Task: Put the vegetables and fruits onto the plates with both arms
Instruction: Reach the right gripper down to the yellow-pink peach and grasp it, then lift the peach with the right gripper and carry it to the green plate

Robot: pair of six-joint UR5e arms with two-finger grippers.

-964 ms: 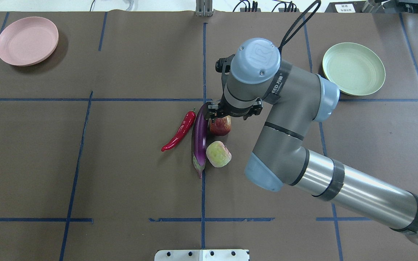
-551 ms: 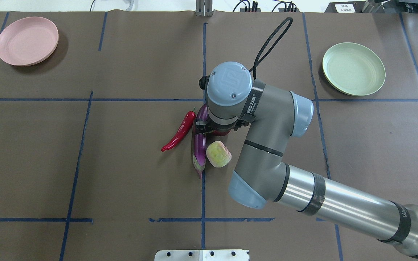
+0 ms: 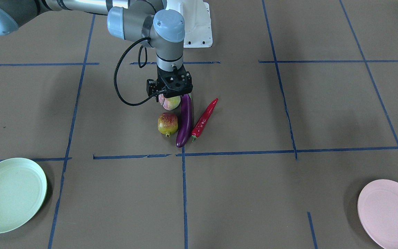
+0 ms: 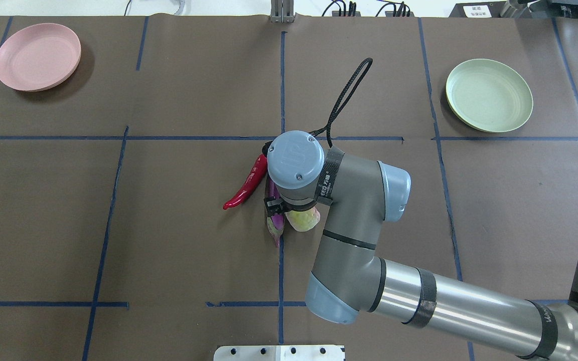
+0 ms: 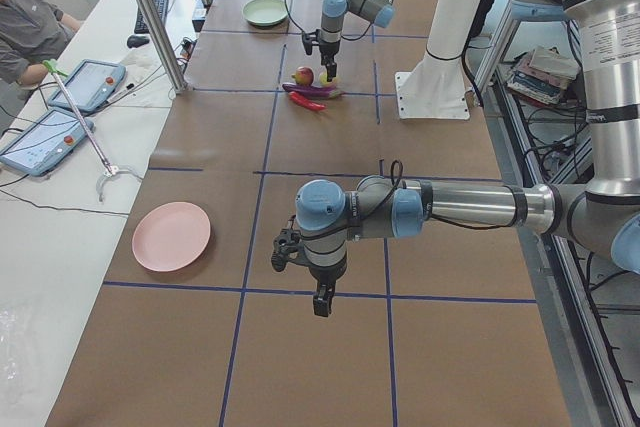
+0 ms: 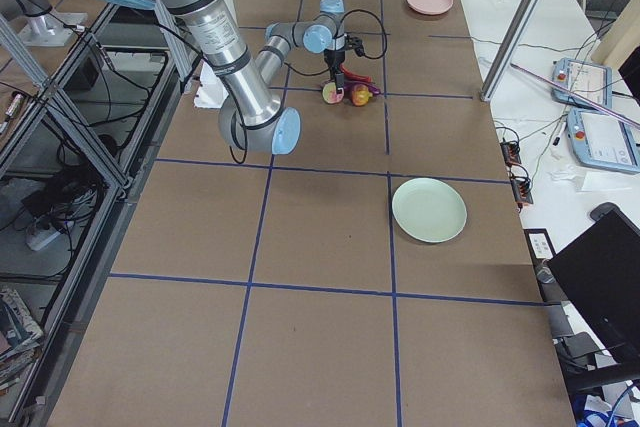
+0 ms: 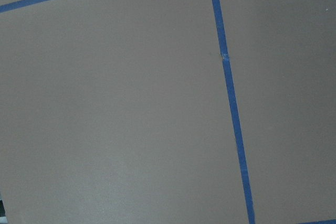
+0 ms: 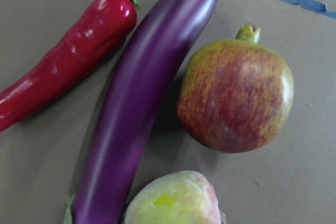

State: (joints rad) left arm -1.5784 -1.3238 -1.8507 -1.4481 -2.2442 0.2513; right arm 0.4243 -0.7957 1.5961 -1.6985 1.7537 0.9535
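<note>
**Right arm over the fruit cluster, left arm out over bare desk**

Left arm (image 5: pixel 450 205): stretched nearly level toward the desk's left end, wrist turned down. Left fingers (image 5: pixel 320 305) hang well above the brown desk (image 4: pixel 168 225), close to a blue tape line (image 7: pixel 231 103). They show in the side view only, so I cannot tell whether they are spread or pressed together. The left wrist camera shows only desk paper and tape.

Pink plate (image 4: pixel 37 56): far left corner, nothing on it.

Mid-desk cluster, left to right:
- Chili (image 4: pixel 246 186), lying slantwise.
- Eggplant (image 3: pixel 185 119), just beside the chili, cap end toward the robot.
- Pomegranate (image 3: pixel 167 123), just beside the eggplant on its other side, toward the far edge.
- Peach (image 3: pixel 170 103), against the eggplant's cap end.

Right arm (image 4: pixel 419 301): comes in from the near right corner, elbow bent, wrist vertical over the cluster. Right fingers (image 3: pixel 169 94) point straight down directly over the peach. The tips are hidden, so I cannot tell their spread or whether they touch it.

Mint plate (image 4: pixel 488 95): toward the far right corner, nothing on it.

Room: a seated operator (image 5: pixel 30 22) and tablets (image 5: pixel 90 82) at a side bench beyond the far edge.
</note>
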